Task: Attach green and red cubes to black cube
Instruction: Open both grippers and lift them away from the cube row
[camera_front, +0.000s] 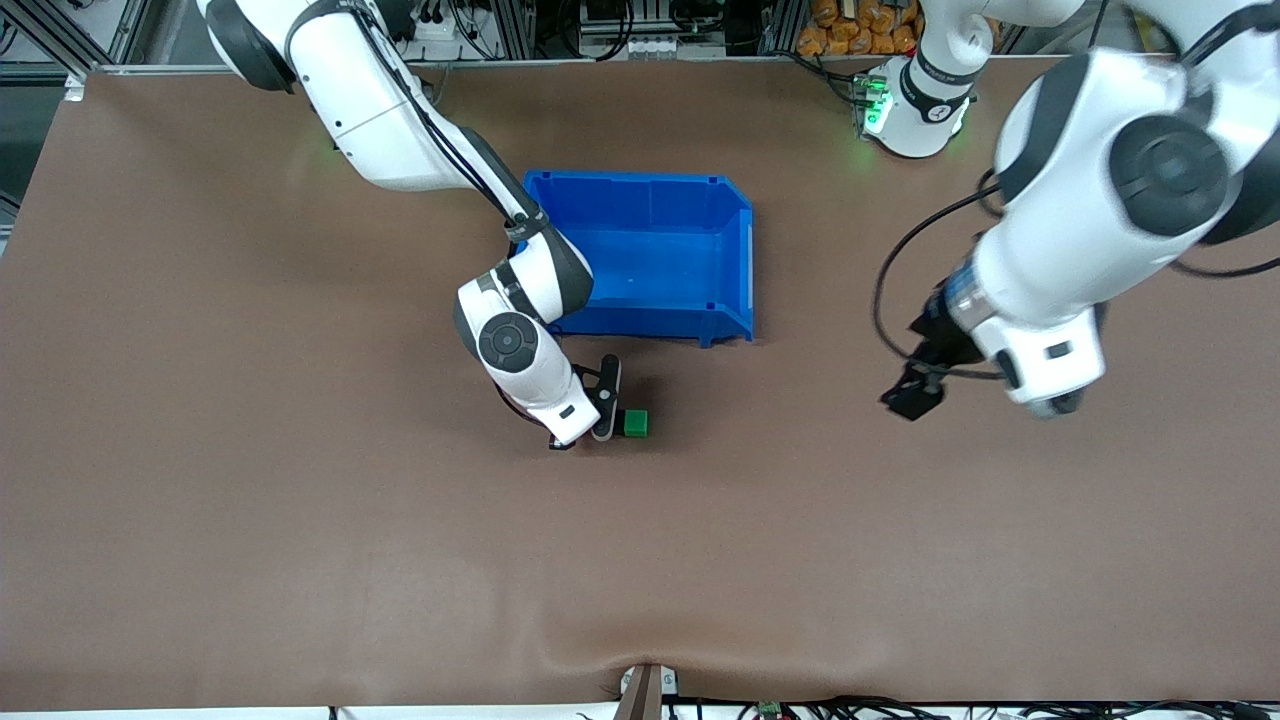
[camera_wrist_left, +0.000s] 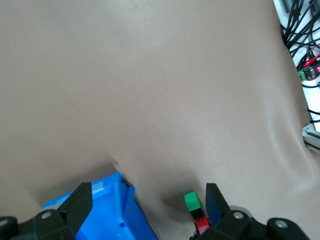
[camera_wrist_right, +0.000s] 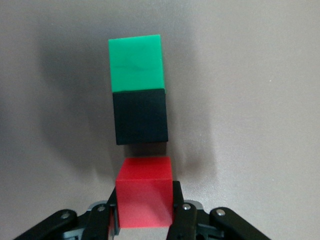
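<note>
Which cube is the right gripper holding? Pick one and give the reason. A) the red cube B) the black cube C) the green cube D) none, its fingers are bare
A: in the right wrist view the right gripper has its fingers closed on the red cube, while the green cube and black cube lie joined on the table just ahead of it.

Counting it up: three small cubes in all, one green cube (camera_wrist_right: 136, 62), one black cube (camera_wrist_right: 140, 116), one red cube (camera_wrist_right: 145, 198). One blue bin (camera_front: 735, 262) on the tabletop (camera_front: 250, 480). Two arms on show, so two end effectors: the right end effector (camera_wrist_right: 145, 220) and the left end effector (camera_wrist_left: 147, 210).
</note>
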